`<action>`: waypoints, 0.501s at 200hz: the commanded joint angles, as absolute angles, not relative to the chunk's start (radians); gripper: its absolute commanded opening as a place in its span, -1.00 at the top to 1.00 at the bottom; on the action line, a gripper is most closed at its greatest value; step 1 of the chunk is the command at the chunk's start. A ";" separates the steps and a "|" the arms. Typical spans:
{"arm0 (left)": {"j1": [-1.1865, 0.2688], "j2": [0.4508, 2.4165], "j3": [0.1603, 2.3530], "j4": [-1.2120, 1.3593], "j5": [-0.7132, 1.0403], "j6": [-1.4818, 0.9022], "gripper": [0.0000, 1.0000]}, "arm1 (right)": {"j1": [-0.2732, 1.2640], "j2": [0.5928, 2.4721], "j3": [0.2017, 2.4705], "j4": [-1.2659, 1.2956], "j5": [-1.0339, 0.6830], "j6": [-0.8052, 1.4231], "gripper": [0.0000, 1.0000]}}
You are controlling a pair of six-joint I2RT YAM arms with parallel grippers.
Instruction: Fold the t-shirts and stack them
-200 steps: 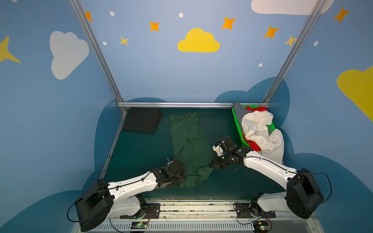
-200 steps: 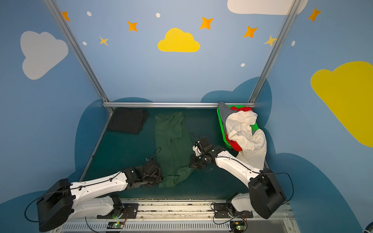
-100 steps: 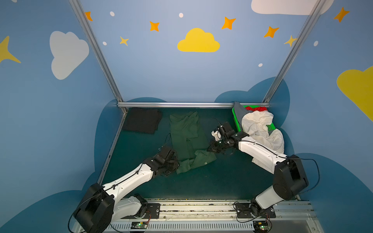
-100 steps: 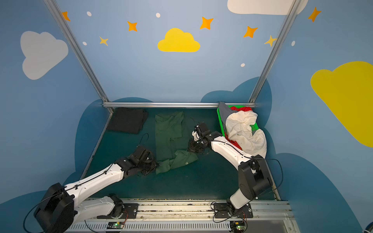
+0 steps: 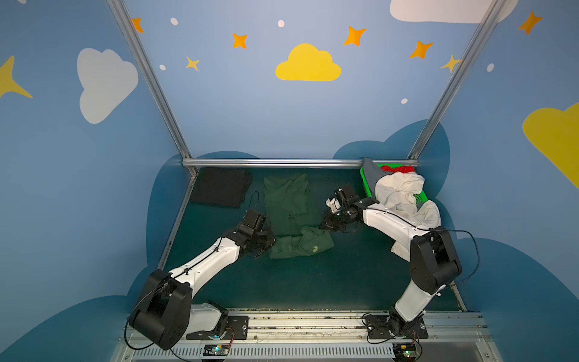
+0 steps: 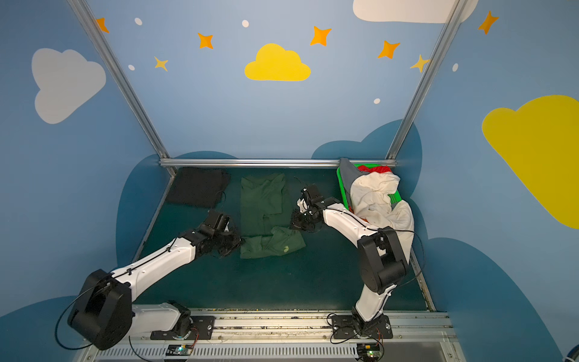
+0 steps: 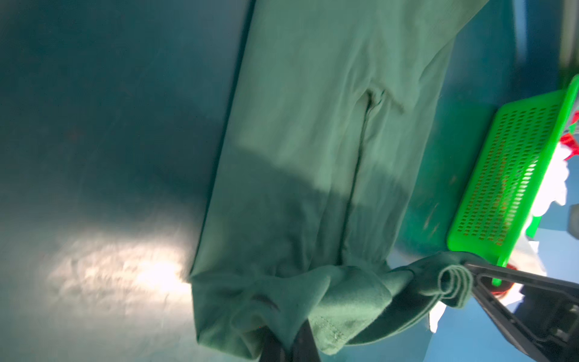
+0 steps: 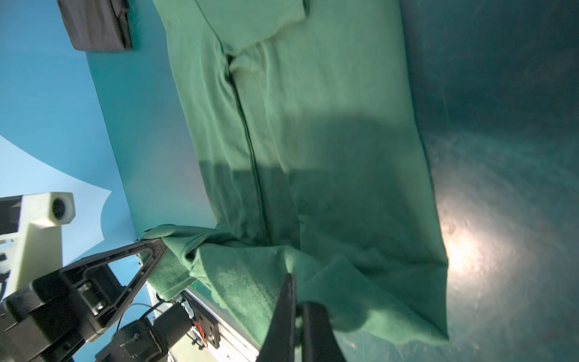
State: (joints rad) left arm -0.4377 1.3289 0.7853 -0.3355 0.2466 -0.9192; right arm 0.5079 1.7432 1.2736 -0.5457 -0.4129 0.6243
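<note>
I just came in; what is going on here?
The two arms are folding the dark green t-shirt on the table. The left gripper and right gripper are each shut on its near end, held doubled back over the rest. A folded black t-shirt lies back left; unfolded shirts fill the basket.

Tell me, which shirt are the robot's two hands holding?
The dark green t-shirt in the middle: the left gripper and right gripper both pinch its near end. The black t-shirt lies folded alone, and the cream-white t-shirt hangs over the basket.
</note>
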 commanded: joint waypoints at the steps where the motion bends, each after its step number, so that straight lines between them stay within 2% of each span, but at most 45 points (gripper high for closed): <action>1: -0.404 1.353 0.821 -0.332 0.267 -0.876 0.93 | 0.497 1.775 1.333 -0.538 -0.416 0.592 1.00; 100: -0.318 1.506 0.908 -0.278 0.294 -0.836 0.93 | 0.478 1.935 1.500 -0.571 -0.422 0.566 1.00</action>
State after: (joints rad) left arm -0.3336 1.4677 0.8749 -0.3054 0.2817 -0.8604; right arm 0.4877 1.9038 1.4528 -0.5472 -0.4133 0.5842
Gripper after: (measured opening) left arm 0.047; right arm 0.047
